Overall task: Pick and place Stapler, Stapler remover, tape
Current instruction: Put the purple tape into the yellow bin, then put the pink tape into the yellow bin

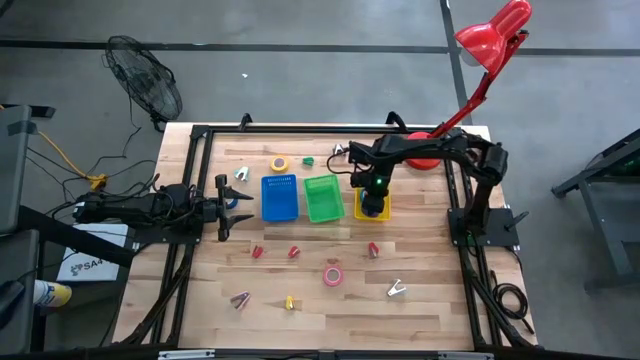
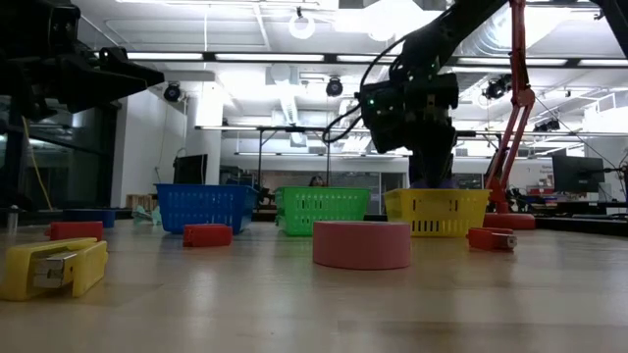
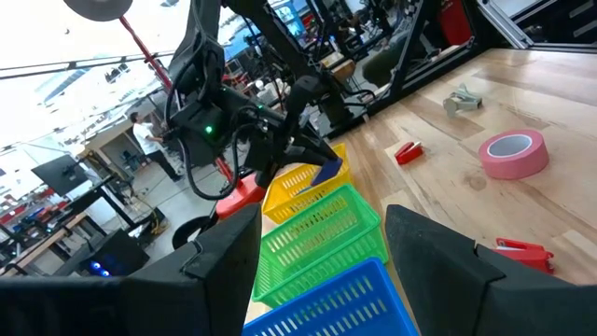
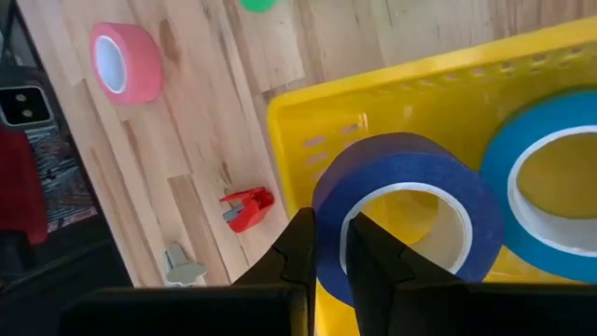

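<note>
My right gripper (image 4: 331, 252) is shut on a purple tape roll (image 4: 401, 205) over the yellow bin (image 1: 372, 205), which also shows in the low view (image 2: 437, 211). A blue tape roll (image 4: 550, 187) lies in that bin. A pink tape roll (image 1: 332, 274) and a yellow tape roll (image 1: 279, 163) lie flat on the table. Red staplers (image 1: 256, 252) (image 1: 293, 252) (image 1: 373, 249) and a yellow stapler (image 1: 289, 302) lie on the table. My left gripper (image 1: 222, 208) is open and empty at the table's left, beside the blue bin (image 1: 280, 197). My right gripper pinches the purple roll's wall (image 4: 328, 210), one finger (image 4: 368, 257) inside the ring and one finger (image 4: 300, 250) outside. The fingers come from above, pointing down. The roll is held tilted within the yellow bin's rim; whether it touches the bin's floor I cannot tell.
The blue, green (image 1: 322, 197) and yellow bins stand in a row at mid table. A red lamp (image 1: 490, 40) stands at the far right corner. Silver staple removers (image 1: 396, 289) (image 1: 242, 174) lie loose. A fan (image 1: 145, 85) stands off the table's far left.
</note>
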Action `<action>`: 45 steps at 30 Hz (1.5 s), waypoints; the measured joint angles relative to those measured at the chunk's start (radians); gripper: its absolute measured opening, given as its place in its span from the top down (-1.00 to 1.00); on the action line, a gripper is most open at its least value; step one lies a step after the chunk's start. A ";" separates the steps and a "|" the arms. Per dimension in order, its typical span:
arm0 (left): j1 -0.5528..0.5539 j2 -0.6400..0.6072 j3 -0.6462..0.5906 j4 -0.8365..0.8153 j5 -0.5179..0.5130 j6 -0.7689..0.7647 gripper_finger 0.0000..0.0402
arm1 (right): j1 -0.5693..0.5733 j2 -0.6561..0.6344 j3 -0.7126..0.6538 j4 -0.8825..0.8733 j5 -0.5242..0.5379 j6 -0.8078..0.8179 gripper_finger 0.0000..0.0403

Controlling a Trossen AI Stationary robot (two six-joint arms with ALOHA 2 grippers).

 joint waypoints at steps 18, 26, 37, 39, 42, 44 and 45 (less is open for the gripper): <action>0.000 0.000 0.000 0.000 0.000 0.000 -0.13 | -0.008 0.000 -0.002 0.007 0.145 0.026 0.84; 0.000 0.000 0.000 0.000 0.000 0.000 -0.13 | -0.003 -0.013 -0.002 0.019 0.238 0.057 0.62; 0.000 0.000 0.000 0.000 0.000 0.000 -0.13 | 0.040 -0.117 0.000 0.020 0.317 0.125 0.03; 0.000 0.000 0.000 0.000 0.000 0.000 -0.13 | 0.065 -0.150 0.000 0.026 0.320 0.136 -0.02; 0.000 0.000 0.000 0.000 0.000 0.000 -0.13 | 0.119 -0.202 0.000 0.041 0.336 0.133 -0.05; 0.000 0.000 0.000 0.000 0.000 0.000 -0.13 | 0.164 -0.230 0.000 0.050 0.356 0.108 -0.05; 0.000 0.000 0.000 0.000 0.000 0.000 -0.13 | 0.187 -0.241 0.000 0.055 0.364 0.091 -0.05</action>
